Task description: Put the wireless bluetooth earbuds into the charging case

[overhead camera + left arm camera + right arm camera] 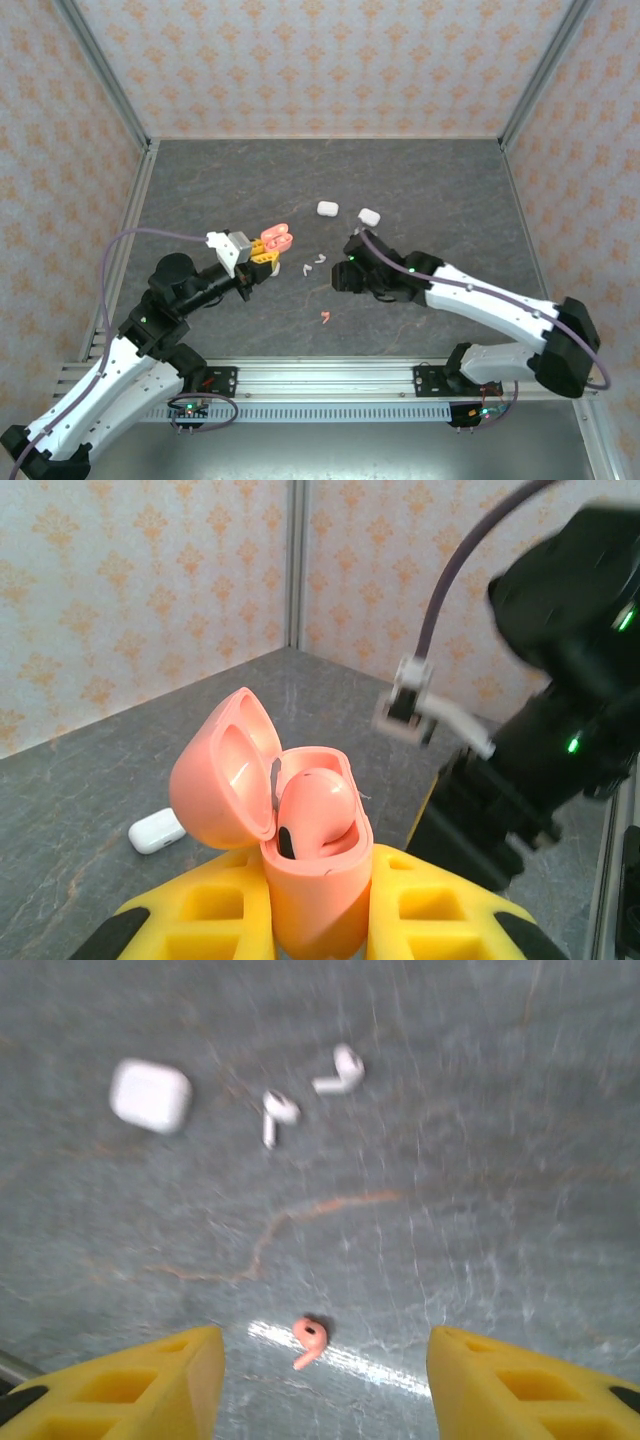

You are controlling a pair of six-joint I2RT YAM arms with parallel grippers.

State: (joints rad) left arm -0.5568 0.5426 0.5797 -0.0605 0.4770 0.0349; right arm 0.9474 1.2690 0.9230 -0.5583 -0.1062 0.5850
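Since the left claw (258,254) is clamped shut on the salmon-pink charging case (315,880), with the lid tipped back and one pink earbud (315,815) already seated in a well, the empty right claw (342,276) looks like the one to make the pickup. Its yellow fingers (150,1385) stand well apart with nothing between them.

In the right wrist view the loose pink earbud (310,1341) lies on the tabletop (480,1210) in the gap between those fingers, slightly nearer the left-hand one and touching neither. Its stem runs roughly up and down that view, tilted a little, so it lies crosswise to the line on which the fingers close. They would pinch it across its narrow width. In the top view this earbud lies from the right claw toward the near edge, and farther from the left claw.

Beyond it lie two white earbuds (278,1112), apart from each other, with a white case (150,1095) beside them.
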